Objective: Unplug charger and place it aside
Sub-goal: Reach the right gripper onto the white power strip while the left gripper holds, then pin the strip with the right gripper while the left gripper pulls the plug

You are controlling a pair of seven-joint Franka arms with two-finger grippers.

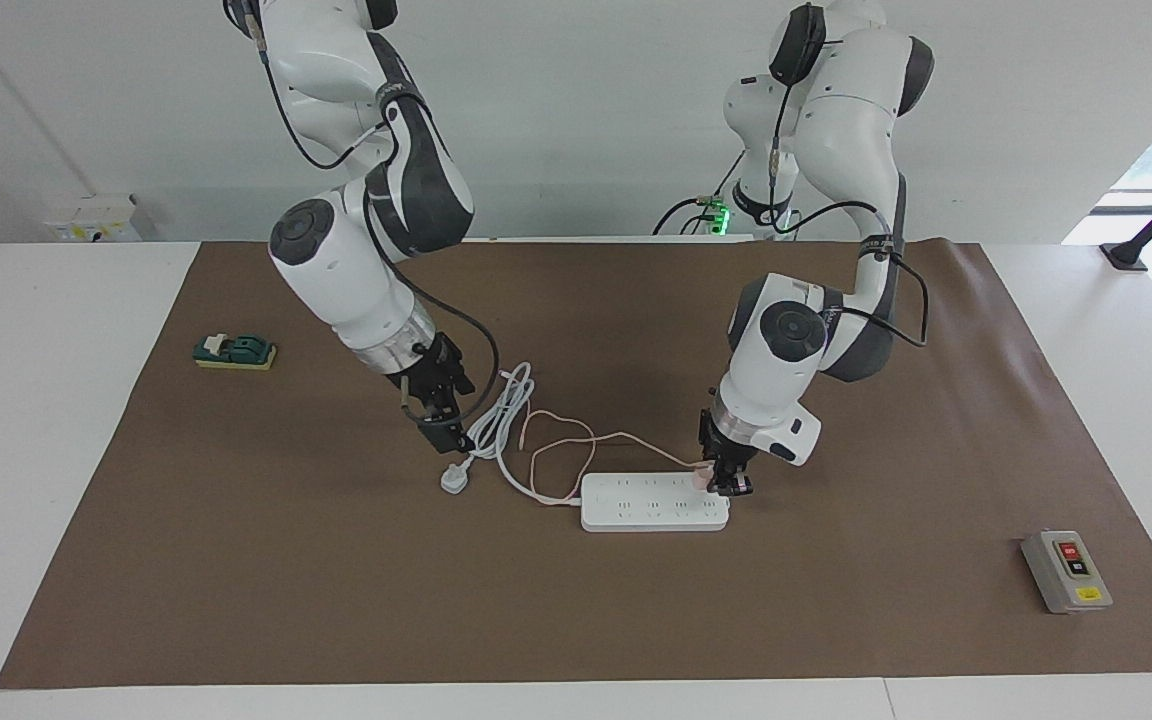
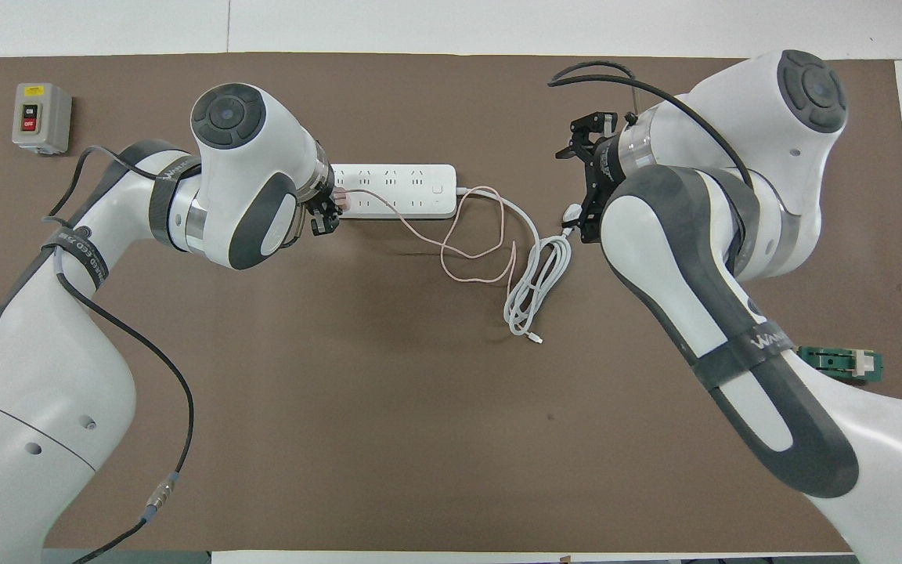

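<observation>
Sitting in the power strip (image 1: pixel 654 502) at the end toward the left arm, the charger (image 1: pixel 702 476) is a small pale pink cube, far smaller than the strip. Its thin pink cable (image 1: pixel 556 440) loops over the brown mat (image 1: pixel 336 600) on the bench (image 1: pixel 36 450), toward the strip's 10 o'clock in the facing view. The left pincer (image 1: pixel 726 484) is clamped on the charger. The right pincer (image 1: pixel 446 432) hangs over the coiled white cord (image 1: pixel 501 420), just above the white plug (image 1: pixel 454 480); its fingers are wide apart.
</observation>
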